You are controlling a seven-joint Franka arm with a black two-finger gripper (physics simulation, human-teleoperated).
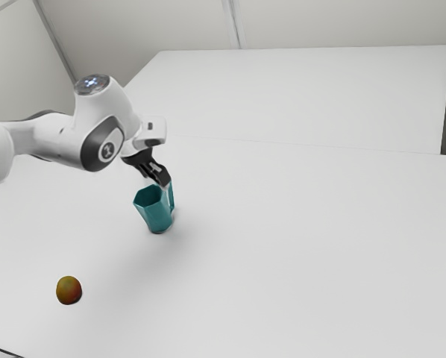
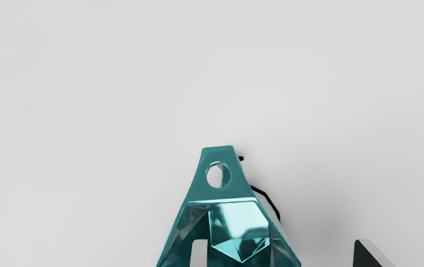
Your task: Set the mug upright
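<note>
The teal mug [image 1: 158, 215] is on the table with its mouth up and its base down. It looks slightly slanted toward the exterior view's left; I cannot tell if it truly leans. My gripper [image 1: 162, 181] is at the mug's rim, beside the handle. In the wrist view the mug [image 2: 239, 218] shows its faceted inside and its handle with a round hole. The gripper [image 2: 280, 241] stands open there, one finger over the mug's mouth and the other outside its wall. The fingertips' depth relative to the rim is unclear.
A round reddish-green fruit [image 1: 69, 290] lies on the white table [image 1: 297, 246], nearer the exterior camera than the mug. A second white surface [image 1: 305, 93] and pale walls stand behind.
</note>
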